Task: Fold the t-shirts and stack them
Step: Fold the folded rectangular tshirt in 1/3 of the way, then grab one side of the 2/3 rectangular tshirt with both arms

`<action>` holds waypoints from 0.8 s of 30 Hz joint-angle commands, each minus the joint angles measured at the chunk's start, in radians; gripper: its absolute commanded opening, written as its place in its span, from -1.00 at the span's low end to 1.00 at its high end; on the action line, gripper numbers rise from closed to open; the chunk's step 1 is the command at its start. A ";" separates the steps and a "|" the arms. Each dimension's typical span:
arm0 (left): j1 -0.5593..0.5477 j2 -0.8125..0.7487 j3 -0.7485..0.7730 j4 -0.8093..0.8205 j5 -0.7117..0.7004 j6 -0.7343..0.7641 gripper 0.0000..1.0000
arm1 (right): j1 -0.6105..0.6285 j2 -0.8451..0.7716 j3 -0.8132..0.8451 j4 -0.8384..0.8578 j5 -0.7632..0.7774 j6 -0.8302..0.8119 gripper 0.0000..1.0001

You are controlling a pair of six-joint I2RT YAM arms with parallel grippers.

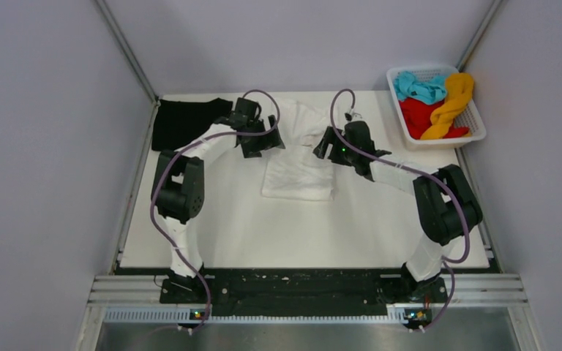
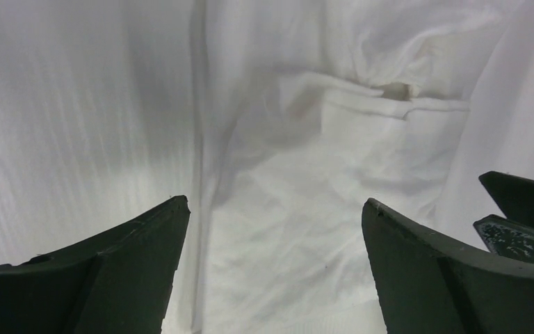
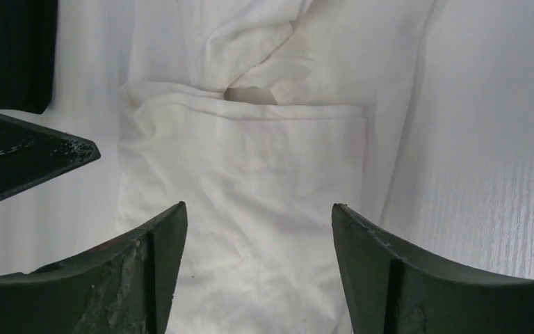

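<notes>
A white t-shirt (image 1: 300, 172) lies partly folded in the middle of the table, its lower part folded into a rectangle. It fills the left wrist view (image 2: 361, 153) and the right wrist view (image 3: 250, 167). My left gripper (image 1: 263, 140) is open and empty just over the shirt's left side (image 2: 274, 202). My right gripper (image 1: 325, 146) is open and empty over the shirt's right side (image 3: 259, 206). A folded black t-shirt (image 1: 183, 121) lies at the back left, and shows in the right wrist view (image 3: 14, 49).
A white lattice basket (image 1: 448, 142) at the back right holds a teal shirt (image 1: 418, 88), a red shirt (image 1: 418, 115) and a yellow-orange shirt (image 1: 452, 102). Grey walls close in the table on the left, back and right.
</notes>
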 commanded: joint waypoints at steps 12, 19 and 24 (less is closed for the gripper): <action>0.008 -0.297 -0.451 0.103 0.026 -0.098 0.97 | 0.024 -0.273 -0.306 -0.088 -0.066 0.097 0.58; 0.008 -0.244 -0.518 0.145 0.050 -0.143 0.62 | 0.077 -0.214 -0.346 -0.070 0.020 0.201 0.33; -0.007 -0.240 -0.571 0.183 0.072 -0.163 0.11 | 0.085 -0.215 -0.422 -0.009 0.004 0.269 -0.04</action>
